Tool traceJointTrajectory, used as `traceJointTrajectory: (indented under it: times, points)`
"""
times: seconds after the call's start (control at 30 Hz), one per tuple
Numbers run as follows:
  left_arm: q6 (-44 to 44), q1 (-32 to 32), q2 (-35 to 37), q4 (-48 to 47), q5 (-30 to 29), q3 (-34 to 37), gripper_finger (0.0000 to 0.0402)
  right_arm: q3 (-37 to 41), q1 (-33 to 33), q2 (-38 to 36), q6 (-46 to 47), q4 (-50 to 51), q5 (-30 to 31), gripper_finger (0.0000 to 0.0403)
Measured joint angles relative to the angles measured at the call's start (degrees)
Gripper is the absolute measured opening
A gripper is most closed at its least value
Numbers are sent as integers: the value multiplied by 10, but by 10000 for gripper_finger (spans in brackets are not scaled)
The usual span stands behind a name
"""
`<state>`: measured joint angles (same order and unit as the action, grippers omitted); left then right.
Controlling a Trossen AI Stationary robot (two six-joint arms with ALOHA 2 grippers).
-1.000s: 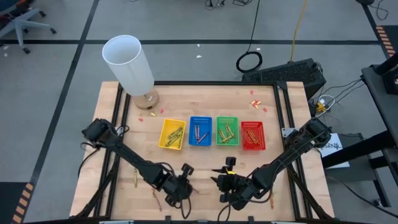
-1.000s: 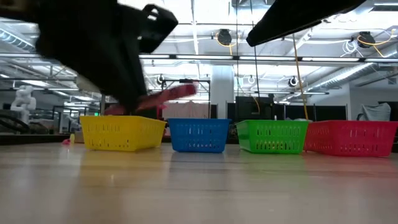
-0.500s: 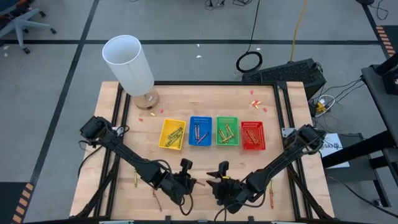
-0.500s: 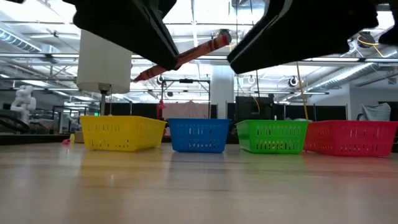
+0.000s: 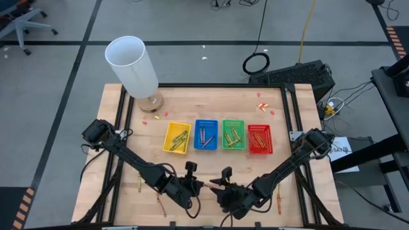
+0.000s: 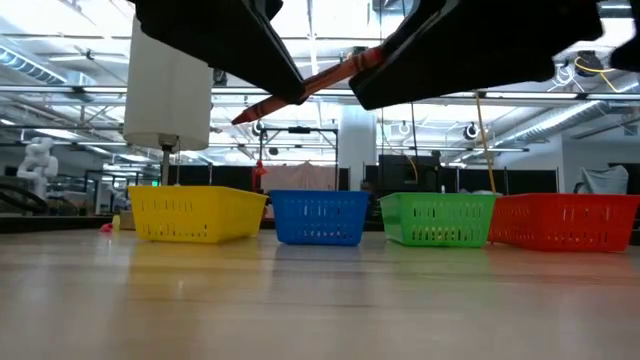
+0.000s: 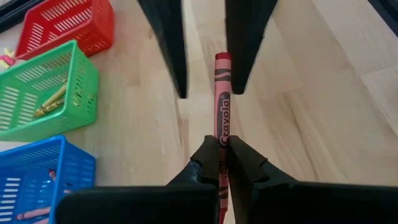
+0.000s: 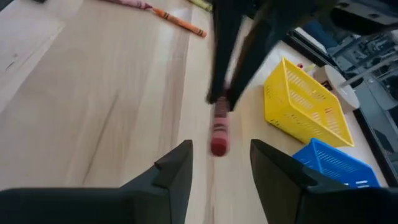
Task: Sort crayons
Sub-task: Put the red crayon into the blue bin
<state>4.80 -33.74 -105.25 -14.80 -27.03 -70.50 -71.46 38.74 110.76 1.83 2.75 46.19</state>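
Observation:
A red crayon hangs in the air over the table's near middle, with my left gripper shut on it. In the low view the crayon slants, pointed end low toward the left. My right gripper faces it from the right, open. Its two fingers stand on either side of the crayon's flat end; whether they touch it I cannot tell. Yellow, blue, green and red trays in a row hold crayons. My left gripper pinches the red crayon between its two fingertips, on the paper wrap about midway along it. The fingers lie across the crayon, which sticks out ahead of them toward the right gripper. The crayon is lifted clear of the table and tilted, its flat end higher.
Loose crayons lie on the wood at the near left and near right. A tall white cylinder on a round foot stands at the far left corner. Small scraps lie behind the trays.
My left gripper has risen with the red crayon and rolled, so the crayon now slants with its flat end up toward the right. My right gripper has come down and toward the left gripper, rolling, until its fingers flank the crayon's flat end.

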Motion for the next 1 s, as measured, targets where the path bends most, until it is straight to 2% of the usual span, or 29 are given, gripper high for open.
traceJointTrajectory:
  times: [0.5,1.0]
  points:
    - [10,0,0,15,0,0,6,0,-2,0,-27,-49,1,140]
    - [40,0,1,16,0,0,6,0,-5,0,-26,-47,-2,31]
